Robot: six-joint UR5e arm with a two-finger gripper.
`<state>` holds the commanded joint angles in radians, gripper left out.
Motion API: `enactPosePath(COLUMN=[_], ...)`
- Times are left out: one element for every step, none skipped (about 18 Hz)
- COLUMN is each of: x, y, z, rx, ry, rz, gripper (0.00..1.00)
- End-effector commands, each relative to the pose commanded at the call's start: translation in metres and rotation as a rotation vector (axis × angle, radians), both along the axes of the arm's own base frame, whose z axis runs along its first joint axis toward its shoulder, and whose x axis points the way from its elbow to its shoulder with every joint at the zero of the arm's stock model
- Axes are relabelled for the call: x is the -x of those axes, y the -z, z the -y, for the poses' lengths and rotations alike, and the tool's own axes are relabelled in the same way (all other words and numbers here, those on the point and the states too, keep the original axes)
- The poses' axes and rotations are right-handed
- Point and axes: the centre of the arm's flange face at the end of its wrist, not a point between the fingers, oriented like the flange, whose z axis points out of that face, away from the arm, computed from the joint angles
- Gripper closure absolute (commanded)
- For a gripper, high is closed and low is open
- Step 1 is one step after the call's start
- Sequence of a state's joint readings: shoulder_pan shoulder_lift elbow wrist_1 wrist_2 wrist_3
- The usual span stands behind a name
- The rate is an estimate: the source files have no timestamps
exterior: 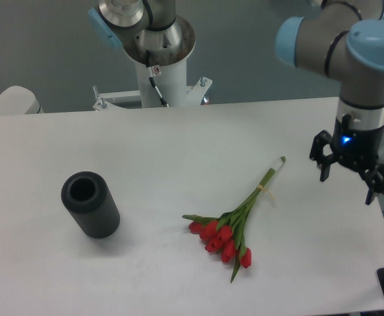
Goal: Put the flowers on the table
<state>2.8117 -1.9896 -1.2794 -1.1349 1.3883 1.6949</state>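
Red tulips [234, 220], tied into a small bunch, lie flat on the white desk [145, 151] toward its near edge, right of centre. Their blooms cluster at the near end, pointing toward the camera, while the long green stems run diagonally up and to the right, ending in pale cut tips. A thin tie wraps the stems partway along, and a few green leaves splay out beside the blooms. Left of the bunch, well apart from it, a black ribbed cylinder [90, 204] rests on the desk, upright so that its open dark mouth faces straight up. At the right edge of the view the pincer [353, 176] hangs from the arm above the desk's right side, its two dark fingers spread wide with nothing between them, clear of the stem tips and to their right. A blue light glows on the wrist just above the pincer. Behind the desk stands the arm's white pedestal base [157, 72].
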Motion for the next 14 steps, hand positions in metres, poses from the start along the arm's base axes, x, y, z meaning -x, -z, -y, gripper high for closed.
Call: enactPosePath(x=[0.002,0.004,0.005,0.007,0.009,0.011,0.011,0.013,0.013,0.012,0.012,0.011,0.010,0.010], y=[-0.002,-0.002,-0.002,-0.001,0.000,0.001,0.002,0.003,0.002,0.002,0.003,0.003,0.004,0.004], z=[0.005,0.007,0.009,0.013,0.016,0.020,0.021,0.023,0.023,0.023,0.023,0.022,0.021,0.020], rx=[0.004,0.012,0.020,0.023,0.023,0.015,0.014,0.012,0.012,0.011,0.011,0.011,0.011,0.011], ry=[0.012,0.044,0.079,0.105,0.127,0.143,0.148,0.144,0.145,0.146,0.146,0.146,0.147,0.149], rz=[-0.007,-0.015,-0.024,-0.029,-0.031,-0.033,-0.032,-0.033,-0.037,-0.038,-0.036,-0.036,-0.035,-0.035], gripper=[0.00,0.00,0.00,0.00,0.00,0.00,0.00,0.00,0.00,0.00,0.00,0.00,0.00,0.00])
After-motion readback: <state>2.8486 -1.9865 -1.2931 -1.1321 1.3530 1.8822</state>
